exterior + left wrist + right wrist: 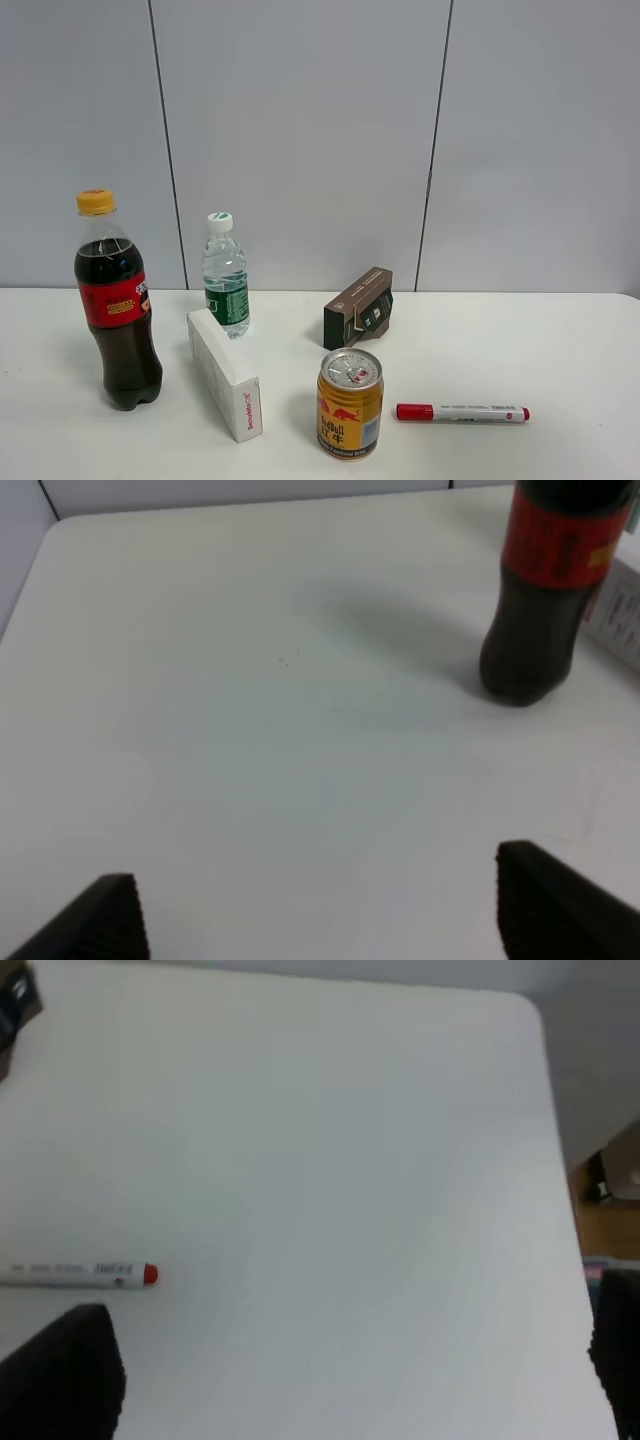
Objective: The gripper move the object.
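The cola bottle (pixel 118 310), tall with a red label and an orange-yellow cap, stands upright at the left of the white table (pixel 560 340). No arm shows in the exterior high view. In the left wrist view the bottle's lower part (pixel 545 600) stands some way ahead of my left gripper (pixel 320 920), which is open and empty, its two dark fingertips (pixel 100 920) wide apart over bare table. My right gripper (pixel 340 1380) is open and empty, its dark fingertips (pixel 65 1370) spread over the table's right part, far from the bottle.
A green-labelled water bottle (pixel 226 280), a white box (pixel 225 375), a gold Red Bull can (pixel 350 403), a dark carton (pixel 358 307) and a red-capped marker (pixel 462 412) share the table. The marker (pixel 80 1274) lies near my right gripper. The table's edge (pixel 560 1160) drops off beside it.
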### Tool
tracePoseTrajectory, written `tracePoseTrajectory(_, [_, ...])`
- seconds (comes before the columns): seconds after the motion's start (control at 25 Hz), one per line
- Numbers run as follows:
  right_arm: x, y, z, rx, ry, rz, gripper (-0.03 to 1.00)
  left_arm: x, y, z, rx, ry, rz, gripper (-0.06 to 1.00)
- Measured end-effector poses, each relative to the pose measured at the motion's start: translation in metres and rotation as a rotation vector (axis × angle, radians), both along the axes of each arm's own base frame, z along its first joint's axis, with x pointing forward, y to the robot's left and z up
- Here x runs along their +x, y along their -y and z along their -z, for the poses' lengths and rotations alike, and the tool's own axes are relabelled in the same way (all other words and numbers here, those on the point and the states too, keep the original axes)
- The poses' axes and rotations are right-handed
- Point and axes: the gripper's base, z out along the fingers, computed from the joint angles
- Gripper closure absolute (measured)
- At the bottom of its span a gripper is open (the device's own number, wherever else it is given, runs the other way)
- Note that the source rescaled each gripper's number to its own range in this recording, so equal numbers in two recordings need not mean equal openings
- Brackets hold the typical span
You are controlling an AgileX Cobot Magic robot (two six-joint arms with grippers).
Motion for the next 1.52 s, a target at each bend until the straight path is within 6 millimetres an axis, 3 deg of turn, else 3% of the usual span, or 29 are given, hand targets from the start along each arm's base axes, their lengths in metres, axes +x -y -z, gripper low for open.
tracePoseTrajectory(0.24, [-0.060,0.002,-0.005,0.057,0.211,0.056,-0.03,0.000,0.000,0.000,0.000,0.000,0.000,-0.06])
tracePoseTrajectory(0.48, [-0.094,0.001,0.025,0.087,0.248,0.057,-0.03,0.000,0.000,0.000,0.000,0.000,0.000,-0.06])
tracePoseTrajectory(0.84, [-0.105,-0.009,0.091,0.196,0.137,0.004,-0.03,0.000,0.000,0.000,0.000,0.000,0.000,-0.06])
tracePoseTrajectory(1.52, [-0.108,-0.011,0.092,0.199,0.148,-0.094,-0.03,0.000,0.000,0.000,0.000,0.000,0.000,-0.06])
